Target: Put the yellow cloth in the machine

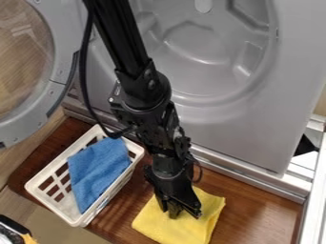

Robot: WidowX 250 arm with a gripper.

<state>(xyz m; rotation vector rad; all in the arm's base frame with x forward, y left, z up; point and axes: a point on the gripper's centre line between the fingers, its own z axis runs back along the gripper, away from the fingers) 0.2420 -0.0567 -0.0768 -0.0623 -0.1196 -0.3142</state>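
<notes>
The black gripper (184, 213) points down over the yellow cloth (181, 228), its two fingertips a little apart at the upper middle of the cloth. Whether the tips touch the fabric I cannot tell. The cloth lies spread on the brown wooden surface at the bottom centre, its upper part partly hidden by the gripper. Behind the arm, the grey machine (255, 128) has its round opening at the top, with the hollow of the drum (197, 47) in view.
A white basket (39, 185) with a blue cloth (98, 169) in it stands left of the gripper. The machine's round door (60, 52) hangs open at the upper left. A metal frame edge (248, 176) runs between machine and wood, meeting a white rail (315, 190) at right.
</notes>
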